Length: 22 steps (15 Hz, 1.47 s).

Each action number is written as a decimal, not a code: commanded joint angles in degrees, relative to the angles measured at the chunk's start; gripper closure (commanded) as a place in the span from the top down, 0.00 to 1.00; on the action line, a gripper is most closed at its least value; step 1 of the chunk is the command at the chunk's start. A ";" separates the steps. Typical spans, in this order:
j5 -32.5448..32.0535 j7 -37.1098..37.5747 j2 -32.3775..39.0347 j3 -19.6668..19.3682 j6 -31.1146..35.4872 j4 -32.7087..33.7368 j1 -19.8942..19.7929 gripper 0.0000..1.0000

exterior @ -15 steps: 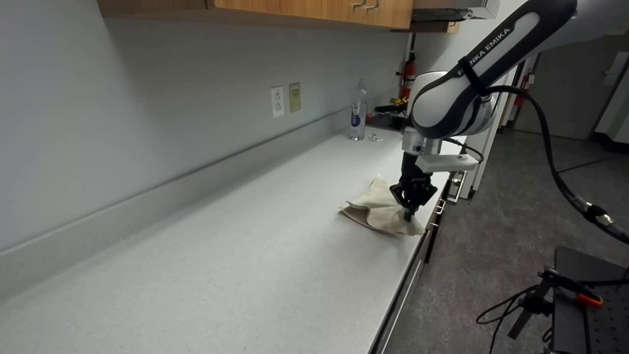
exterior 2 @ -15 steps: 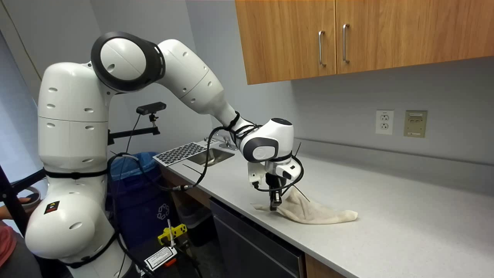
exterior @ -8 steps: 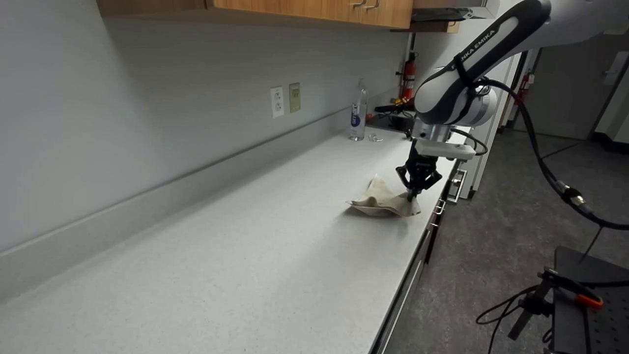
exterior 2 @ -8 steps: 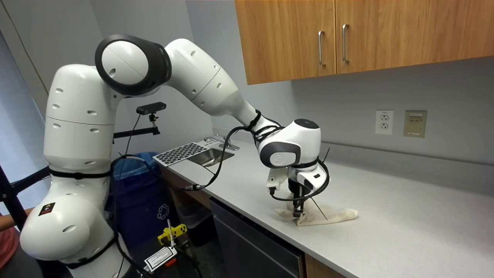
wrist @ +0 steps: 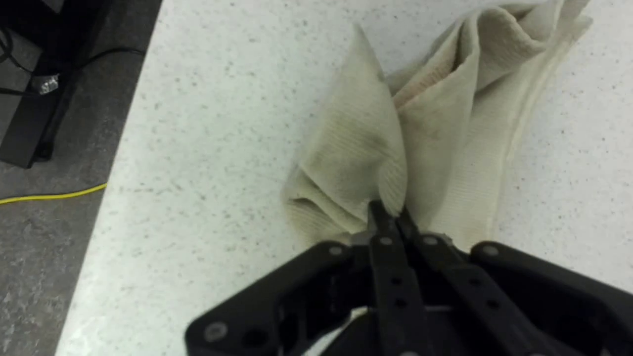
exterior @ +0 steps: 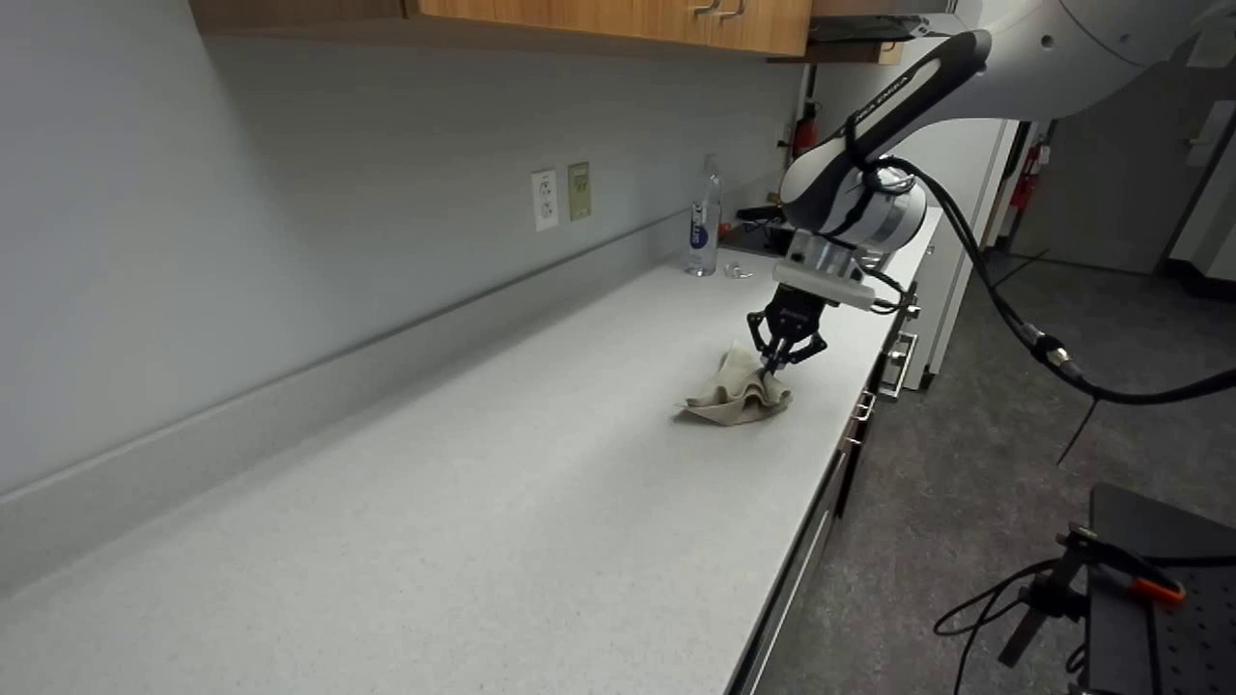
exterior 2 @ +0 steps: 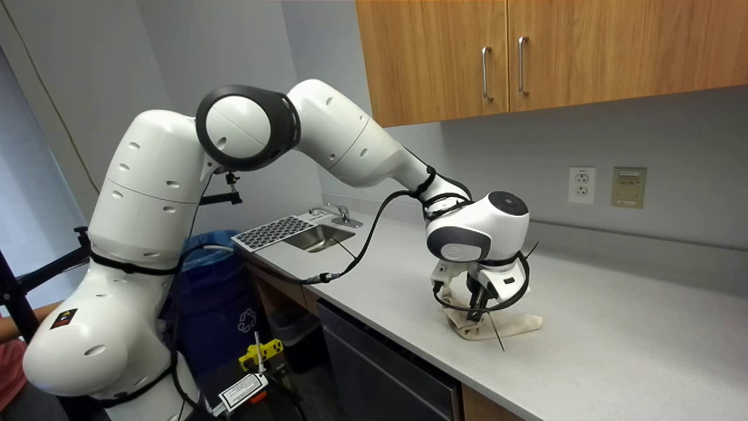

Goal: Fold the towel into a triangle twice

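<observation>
A beige towel lies bunched and folded on the white counter, in both exterior views (exterior: 731,401) (exterior 2: 519,325). In the wrist view the towel (wrist: 437,128) shows loose folds, with a pointed flap standing up at its middle. My gripper (wrist: 388,215) is shut on a pinch of the towel at this flap. The gripper also shows low over the towel in both exterior views (exterior: 771,366) (exterior 2: 475,317). The fingers are tilted. The part of the towel behind and under the gripper is hidden.
The white counter (exterior: 435,502) has a front edge close to the towel. A wall runs behind it, with a clear bottle (exterior: 705,227) at the far end. A sink (exterior 2: 318,238) and wooden cabinets overhead (exterior 2: 561,52) show in an exterior view. A cable hangs from the arm.
My gripper has carried the pinched part of the towel inward from the counter's front edge, over the rest of the towel. The towel is more bunched, and the gripper has tilted.
</observation>
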 commanded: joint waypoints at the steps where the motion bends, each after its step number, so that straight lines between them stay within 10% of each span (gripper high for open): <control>1: -0.32 4.69 3.39 -1.01 -5.91 6.82 -0.20 0.01; 22: 22.86 19.26 3.82 -3.18 -12.76 7.73 -4.66 0.01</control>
